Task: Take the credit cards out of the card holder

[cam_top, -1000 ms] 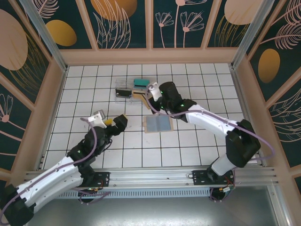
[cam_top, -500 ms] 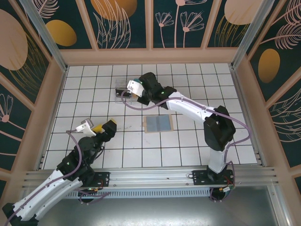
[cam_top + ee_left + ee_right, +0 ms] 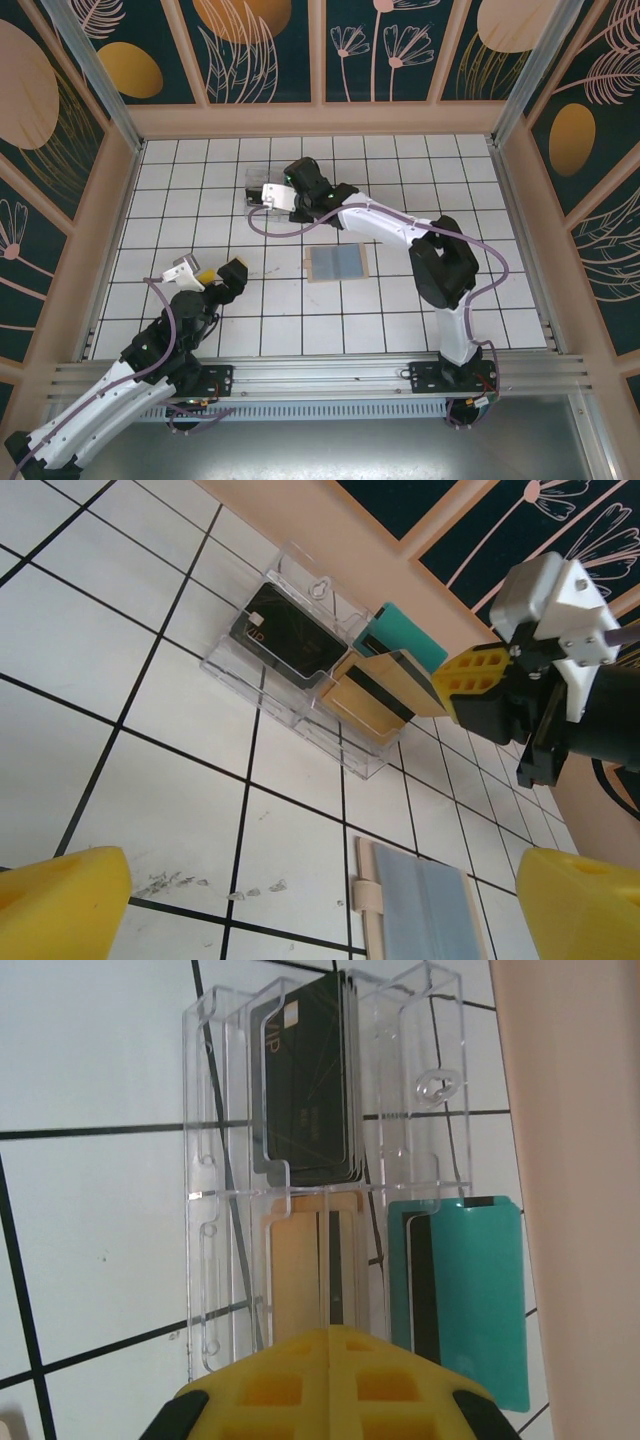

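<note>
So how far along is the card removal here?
Done: black card and teal card sit in the clear tray; the open card holder shows no cards. In hand: right gripper shut on the tan-gold card at the tray. Remaining: releasing it.

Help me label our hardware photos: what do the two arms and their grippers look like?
Both arms have white links and black joints: left arm, right arm. Purple cables run along each. The left gripper and right gripper have blocky yellow fingers and white wrist camera housings.
</note>
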Controlling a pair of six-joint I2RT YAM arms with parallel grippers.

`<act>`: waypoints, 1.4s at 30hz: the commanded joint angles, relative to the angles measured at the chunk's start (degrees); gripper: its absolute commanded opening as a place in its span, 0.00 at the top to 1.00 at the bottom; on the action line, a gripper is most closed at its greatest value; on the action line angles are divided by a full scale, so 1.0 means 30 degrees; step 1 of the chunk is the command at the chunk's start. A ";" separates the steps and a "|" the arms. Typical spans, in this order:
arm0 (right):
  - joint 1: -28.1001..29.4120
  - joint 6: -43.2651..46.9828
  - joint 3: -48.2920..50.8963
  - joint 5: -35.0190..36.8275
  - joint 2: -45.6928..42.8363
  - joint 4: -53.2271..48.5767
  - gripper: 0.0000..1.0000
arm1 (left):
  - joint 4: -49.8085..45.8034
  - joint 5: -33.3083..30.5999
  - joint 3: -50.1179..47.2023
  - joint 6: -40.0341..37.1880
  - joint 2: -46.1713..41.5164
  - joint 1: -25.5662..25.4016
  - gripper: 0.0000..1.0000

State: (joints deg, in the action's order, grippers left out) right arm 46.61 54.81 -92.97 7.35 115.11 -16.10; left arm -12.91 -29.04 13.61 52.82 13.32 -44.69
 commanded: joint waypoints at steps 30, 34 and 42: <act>-0.0837 -0.0397 -0.2070 -0.0082 0.2303 -0.0602 1.00 | -0.0306 -0.0470 0.0271 -0.0021 0.0069 0.0047 0.01; -0.0830 -0.0544 -0.2292 -0.0165 0.1875 -0.0735 1.00 | -0.0125 -0.0406 0.0196 -0.0028 0.0129 0.0042 0.01; -0.0830 -0.0749 -0.2380 -0.0270 0.1826 -0.0468 1.00 | 0.0038 -0.0341 0.0067 0.0002 0.0239 0.0042 0.01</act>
State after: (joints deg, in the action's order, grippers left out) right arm 44.56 53.49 -98.10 7.46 121.73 -16.97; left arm -13.63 -29.21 13.72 52.82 13.87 -44.69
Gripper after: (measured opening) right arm 0.052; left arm 0.985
